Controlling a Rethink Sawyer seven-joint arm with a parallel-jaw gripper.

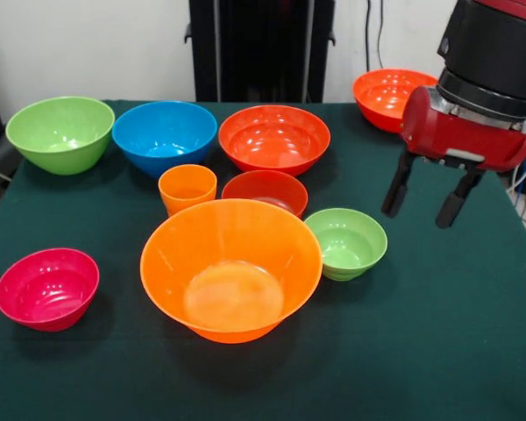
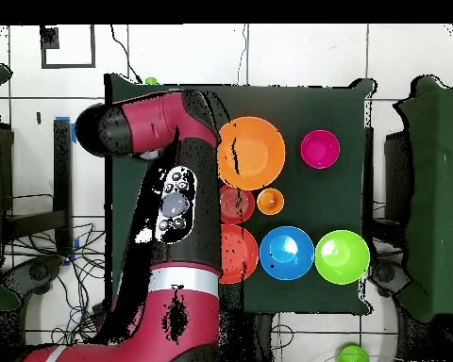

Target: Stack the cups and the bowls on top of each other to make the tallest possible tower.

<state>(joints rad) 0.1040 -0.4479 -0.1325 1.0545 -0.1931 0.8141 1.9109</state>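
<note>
Nothing was stacked yet: every bowl and the small orange plastic cup sat alone on the dark green counter, with the biggest glossy orange plastic bowl in front. The red and black gripper hung in the air with its two black fingers wide apart and empty, just beside the small green plastic bowl. To do this well, I think it should come straight down over that bowl's rim, pinch gently, and lift without bumping the small red-orange bowl nearby.

Front centre: largest bowl.
Behind it: cup left, small bowl right.
Its right: another small bowl, possibly touching.
Back: a row of three bowls.
</note>
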